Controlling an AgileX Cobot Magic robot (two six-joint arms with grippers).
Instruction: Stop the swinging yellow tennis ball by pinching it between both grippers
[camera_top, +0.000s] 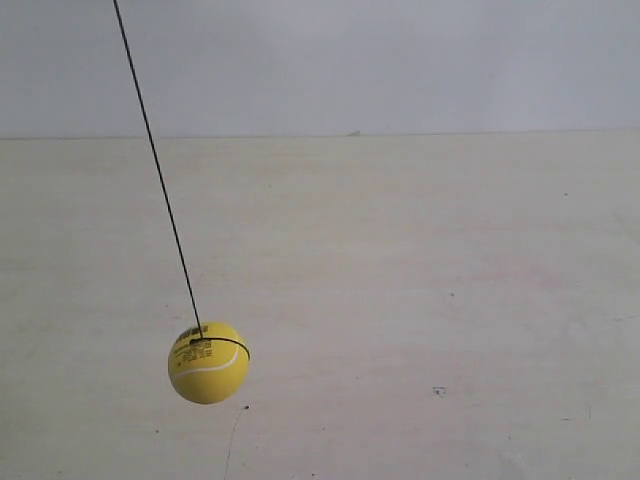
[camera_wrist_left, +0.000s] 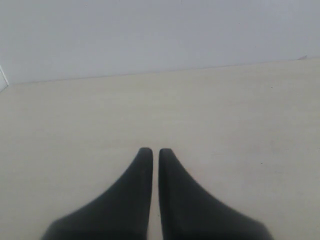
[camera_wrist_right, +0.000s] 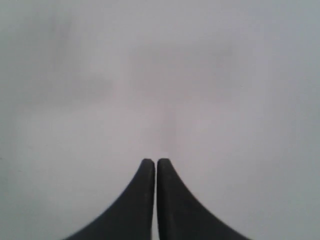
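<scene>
The yellow tennis ball (camera_top: 208, 362) hangs on a thin dark string (camera_top: 158, 165) that slants up toward the exterior view's upper left. It floats above the pale table, low in that view's left half. Neither arm shows in the exterior view. My left gripper (camera_wrist_left: 155, 151) is shut with only a thin slit between its black tapered fingers, and nothing is held; the table lies below it. My right gripper (camera_wrist_right: 156, 162) is likewise shut and empty, facing a plain grey-white surface. The ball appears in neither wrist view.
A pale wooden table (camera_top: 420, 300) fills most of the exterior view and meets a grey-white wall (camera_top: 350, 60) at the back. The same table edge and wall (camera_wrist_left: 150, 35) show in the left wrist view. A small dark speck (camera_top: 438, 391) marks the tabletop.
</scene>
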